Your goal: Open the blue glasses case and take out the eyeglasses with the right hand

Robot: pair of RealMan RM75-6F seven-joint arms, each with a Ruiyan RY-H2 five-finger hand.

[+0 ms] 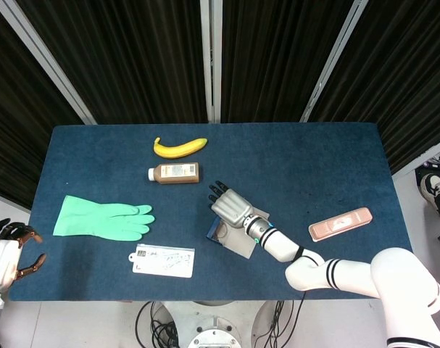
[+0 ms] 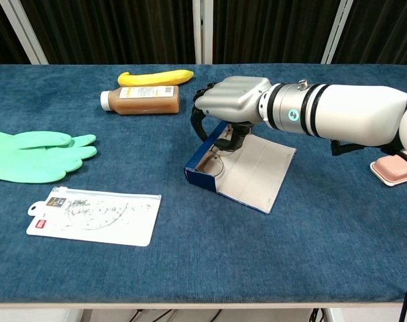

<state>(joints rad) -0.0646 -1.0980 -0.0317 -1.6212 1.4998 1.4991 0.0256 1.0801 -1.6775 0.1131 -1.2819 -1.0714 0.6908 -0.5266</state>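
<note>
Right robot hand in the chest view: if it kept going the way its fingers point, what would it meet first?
The right robot hand has its thumb inside the open blue glasses case and its fingers outside the blue side wall, so it would likely meet that side wall first, though the depth is hard to judge.

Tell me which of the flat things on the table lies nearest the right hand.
The open blue glasses case, directly under the right hand. The zip bag, green glove and pink case all lie well away from it.
</note>
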